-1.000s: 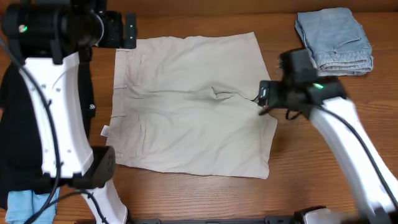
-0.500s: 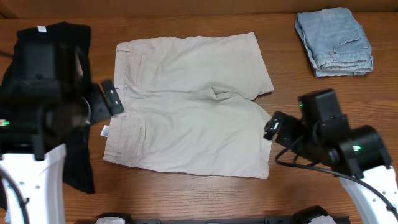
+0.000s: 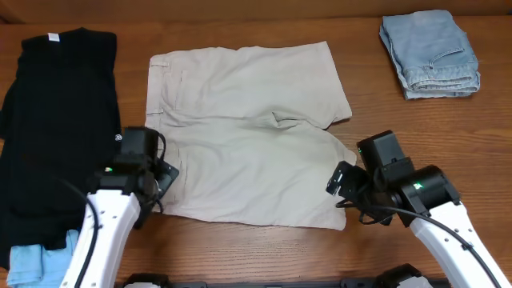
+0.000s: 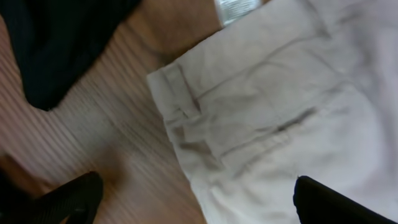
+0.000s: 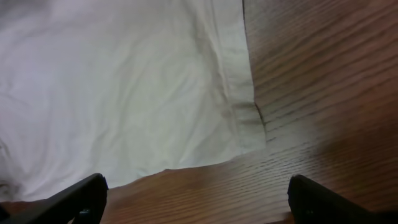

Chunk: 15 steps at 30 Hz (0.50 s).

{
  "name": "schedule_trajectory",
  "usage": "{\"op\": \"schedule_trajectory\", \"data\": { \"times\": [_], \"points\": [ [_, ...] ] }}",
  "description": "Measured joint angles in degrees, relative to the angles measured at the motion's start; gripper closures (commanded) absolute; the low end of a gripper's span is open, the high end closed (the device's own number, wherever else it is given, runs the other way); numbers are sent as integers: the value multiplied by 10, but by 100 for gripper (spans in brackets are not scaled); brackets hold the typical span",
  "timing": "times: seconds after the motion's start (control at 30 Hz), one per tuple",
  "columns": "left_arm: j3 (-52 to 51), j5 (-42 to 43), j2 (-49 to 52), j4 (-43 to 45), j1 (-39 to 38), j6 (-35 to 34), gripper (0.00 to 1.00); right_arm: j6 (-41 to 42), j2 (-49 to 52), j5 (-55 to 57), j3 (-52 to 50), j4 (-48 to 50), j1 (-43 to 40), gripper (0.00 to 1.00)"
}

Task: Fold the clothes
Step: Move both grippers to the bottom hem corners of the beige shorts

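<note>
The beige khaki shorts (image 3: 248, 136) lie spread flat in the middle of the table, waistband to the left and leg hems to the right. My left gripper (image 3: 162, 182) is open and empty, hovering over the near-left waistband corner. In the left wrist view this corner and a belt loop (image 4: 273, 112) sit between my spread fingers (image 4: 199, 205), with the white label (image 4: 239, 7) at the top. My right gripper (image 3: 341, 182) is open and empty by the near-right leg hem. In the right wrist view the hem corner (image 5: 130, 93) lies just ahead of my fingers (image 5: 199, 205), which are over bare wood.
A large black T-shirt (image 3: 56, 128) lies left of the shorts, not touching them; it also shows in the left wrist view (image 4: 56, 43). A folded light-blue denim garment (image 3: 430, 54) sits at the back right. A light-blue cloth (image 3: 32, 264) is at the front left corner.
Both arms have swung toward the table's front. My left gripper went from the far-left waistband corner to the near-left one. My right gripper went from the crotch edge to the near-right hem.
</note>
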Motion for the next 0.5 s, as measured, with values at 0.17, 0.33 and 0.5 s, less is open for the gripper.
{"op": "schedule_trajectory", "data": {
  "times": [0.17, 0.33, 0.5],
  "points": [
    [-81, -4, 22, 75, 0, -74, 19, -3, 17, 0, -10, 17, 0, 9],
    [-133, -13, 29, 155, 0, -136, 22, -3, 40, -1, -21, 55, 0, 11],
    [-173, -17, 44, 217, 8, -161, 28, -3, 80, -4, -30, 71, 18, 11]
  ]
}}
